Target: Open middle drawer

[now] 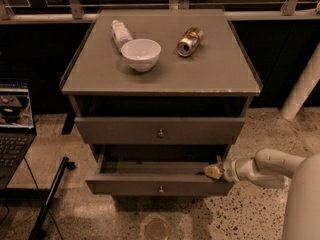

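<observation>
The middle drawer [125, 185] is the low, wide grey one with a small round knob [160, 188]. It stands pulled partly out of the grey cabinet [160, 84], and a strip of its plain grey inside [150, 166] shows. My gripper [214, 171] is at the drawer's right end, against the top edge just behind the front panel. My pale arm [265, 166] reaches in from the right. Above it, the taller-fronted drawer [115, 130] with the larger knob [160, 133] is only slightly out.
On the cabinet top lie a white bowl [141, 54], a plastic bottle [119, 33] on its side and a tipped can [190, 41]. A laptop [14, 129] sits at the left, with a dark pole [50, 199] on the speckled floor. A white post [302, 86] stands at the right.
</observation>
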You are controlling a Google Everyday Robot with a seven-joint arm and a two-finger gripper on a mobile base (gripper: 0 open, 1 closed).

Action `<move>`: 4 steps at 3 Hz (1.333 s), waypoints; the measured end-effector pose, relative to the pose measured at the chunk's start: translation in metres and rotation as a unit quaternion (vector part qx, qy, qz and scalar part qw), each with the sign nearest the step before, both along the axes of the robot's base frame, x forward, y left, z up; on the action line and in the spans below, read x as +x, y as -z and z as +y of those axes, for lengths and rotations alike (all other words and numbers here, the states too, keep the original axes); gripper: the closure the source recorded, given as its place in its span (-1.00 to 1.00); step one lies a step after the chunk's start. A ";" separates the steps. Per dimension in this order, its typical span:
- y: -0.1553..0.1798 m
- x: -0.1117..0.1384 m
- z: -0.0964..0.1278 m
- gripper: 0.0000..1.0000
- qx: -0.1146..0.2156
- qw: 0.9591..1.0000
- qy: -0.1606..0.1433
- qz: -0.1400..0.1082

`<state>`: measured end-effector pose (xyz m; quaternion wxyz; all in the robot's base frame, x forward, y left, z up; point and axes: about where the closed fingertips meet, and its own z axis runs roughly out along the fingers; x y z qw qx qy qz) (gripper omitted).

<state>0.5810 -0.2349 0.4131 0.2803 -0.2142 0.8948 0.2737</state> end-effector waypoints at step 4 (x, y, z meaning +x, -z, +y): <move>-0.013 -0.063 -0.013 1.00 0.065 0.997 -0.015 0.044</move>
